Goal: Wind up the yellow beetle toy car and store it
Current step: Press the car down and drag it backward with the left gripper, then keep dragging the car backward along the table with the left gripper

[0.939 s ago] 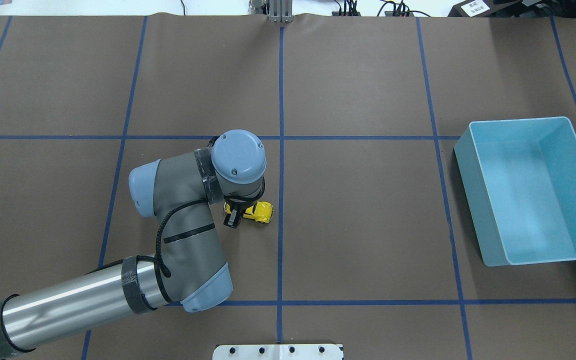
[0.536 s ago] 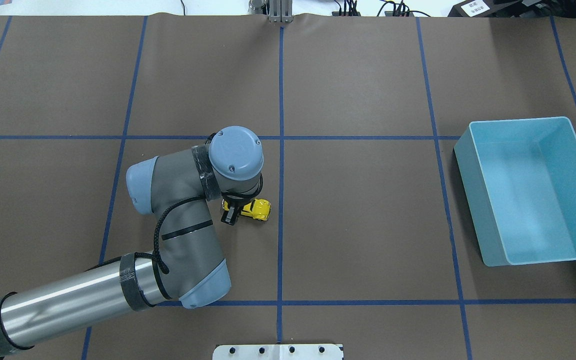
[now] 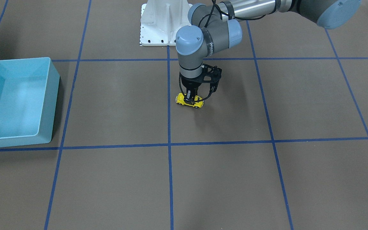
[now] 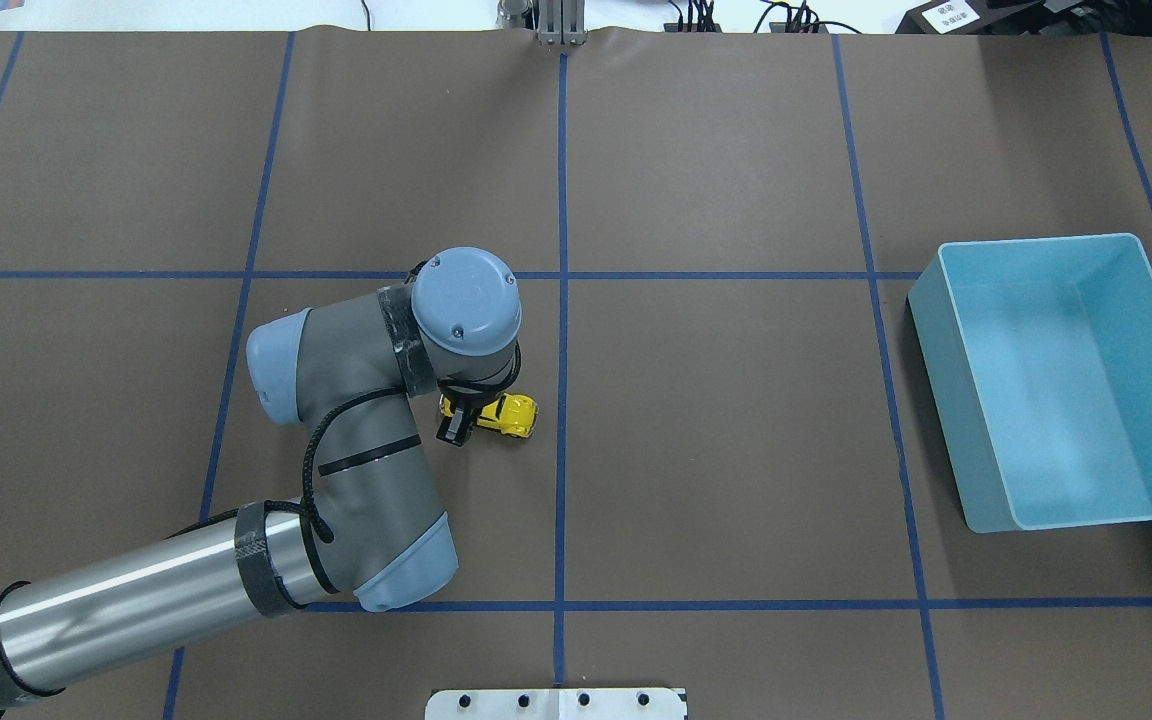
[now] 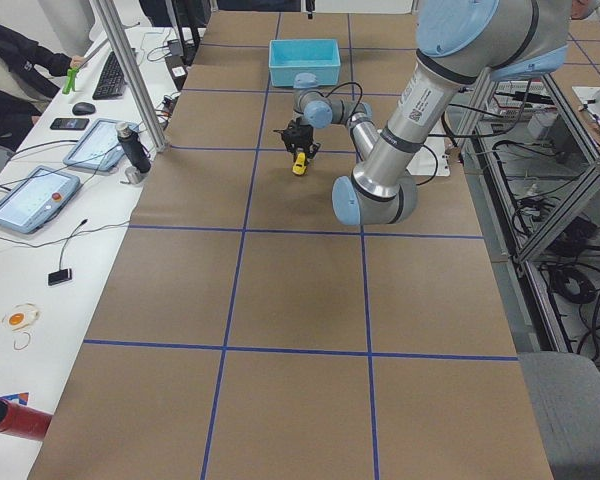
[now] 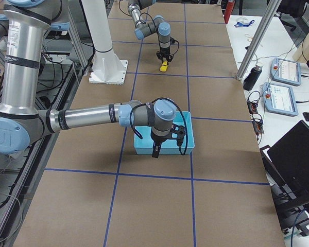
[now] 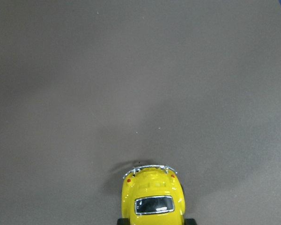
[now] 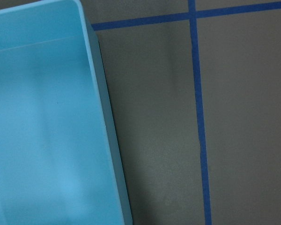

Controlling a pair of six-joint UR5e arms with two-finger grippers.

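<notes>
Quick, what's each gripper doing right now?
Left gripper: jaws shut on the yellow beetle toy car.
Right gripper: at the light-blue bin; jaws open.

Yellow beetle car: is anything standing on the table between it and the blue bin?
Nothing visible does. The yellow beetle toy car, held in the left gripper, sits just left of the centre line. From there to the light-blue bin, the overhead view shows only brown table and two blue tape lines.
</notes>
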